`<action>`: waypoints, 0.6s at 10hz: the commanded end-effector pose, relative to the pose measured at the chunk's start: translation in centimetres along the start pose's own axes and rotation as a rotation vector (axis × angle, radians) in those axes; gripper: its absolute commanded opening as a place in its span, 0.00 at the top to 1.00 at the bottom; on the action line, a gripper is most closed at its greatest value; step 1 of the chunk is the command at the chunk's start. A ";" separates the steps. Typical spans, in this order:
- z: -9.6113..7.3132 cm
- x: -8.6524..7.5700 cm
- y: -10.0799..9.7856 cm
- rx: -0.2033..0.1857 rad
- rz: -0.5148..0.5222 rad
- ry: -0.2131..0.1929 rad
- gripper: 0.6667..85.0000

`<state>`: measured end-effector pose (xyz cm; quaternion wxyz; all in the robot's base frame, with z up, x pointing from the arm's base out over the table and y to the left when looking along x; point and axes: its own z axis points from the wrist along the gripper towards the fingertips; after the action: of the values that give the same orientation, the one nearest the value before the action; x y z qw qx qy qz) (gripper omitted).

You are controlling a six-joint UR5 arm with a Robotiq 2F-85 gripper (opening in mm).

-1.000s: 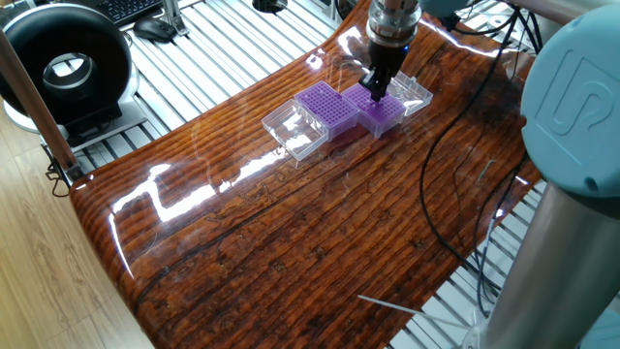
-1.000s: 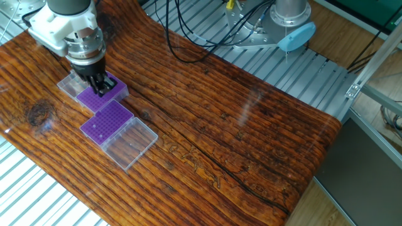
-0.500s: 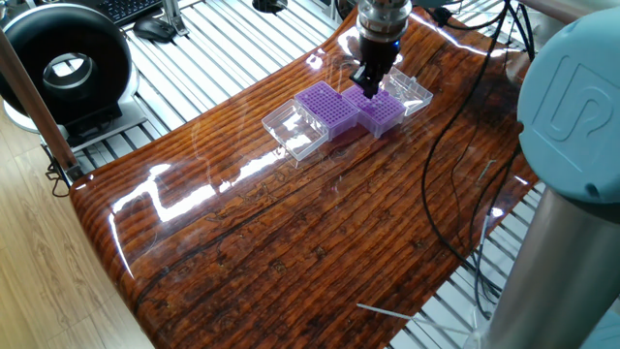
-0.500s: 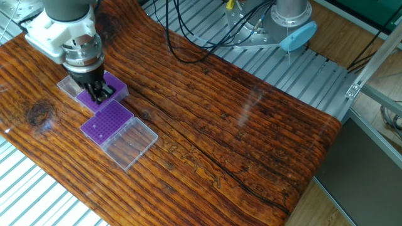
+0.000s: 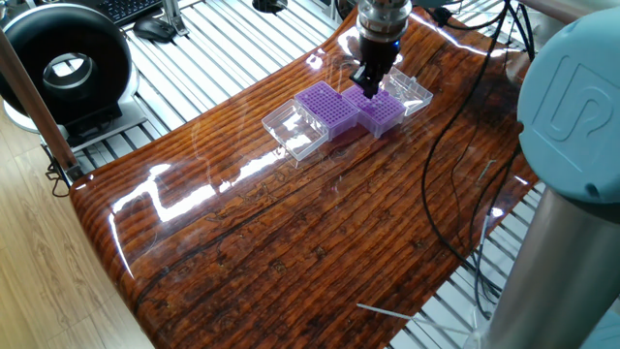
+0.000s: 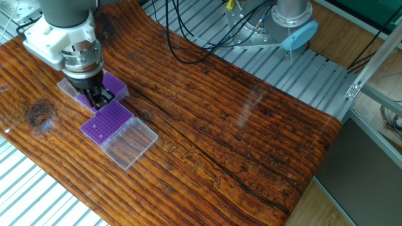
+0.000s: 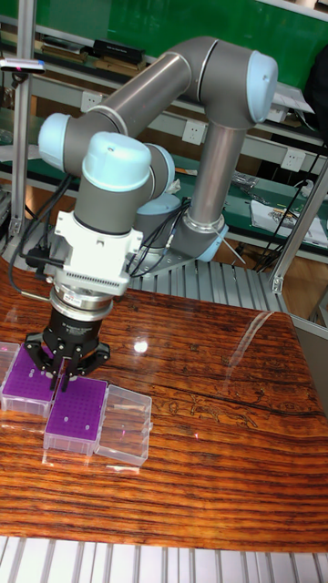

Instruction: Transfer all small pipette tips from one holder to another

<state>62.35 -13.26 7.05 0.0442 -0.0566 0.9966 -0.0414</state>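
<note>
A few small whitish pipette tips can be made out singly in the two purple racks meant to hold them, but whether a tip is held between the jaws cannot be told.

The counter (image 5: pixel 291 242), a glossy slab of dark red-brown wood, fills the middle of both fixed views and the lower part of the tall fixed view. The arm (image 7: pixel 182 82) is seen in the tall fixed view rising from its base at centre right, bending over at the top and dropping down at the left, with the wrist pointed straight down at the counter. The gripper (image 7: pixel 62 381) is held low over the seam between the two racks, its dark fingers close together with only a narrow gap showing; in the fixed views it appears at (image 5: pixel 366 89) and (image 6: pixel 99 102), just above or touching the grid, which of the two cannot be told.

The far purple rack (image 6: pixel 114 86) lies in the upper left of the other fixed view, partly hidden by the gripper. The near purple rack (image 6: pixel 108 119) lies just beside it, toward the lower right. Each rack has a clear hinged lid laid open flat on its outer side; both clear lids are plainly seen.

Black cables (image 5: pixel 455 126) are draped across the counter's right side in one fixed view. A black ring-shaped device (image 5: pixel 63 68) stands off the counter at upper left.
</note>
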 end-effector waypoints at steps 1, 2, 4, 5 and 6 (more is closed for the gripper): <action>0.2 -1.4 0.6 0.001 -0.010 -0.016 0.75; 0.3 -1.6 0.6 0.005 -0.015 -0.020 0.75; 0.3 -1.7 0.7 0.001 -0.022 -0.022 0.75; 0.3 -1.8 0.8 -0.004 -0.025 -0.023 0.74; 0.2 -2.0 1.0 -0.005 -0.025 -0.024 0.74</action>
<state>63.76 -12.53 6.83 0.0516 -0.0696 0.9952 -0.0452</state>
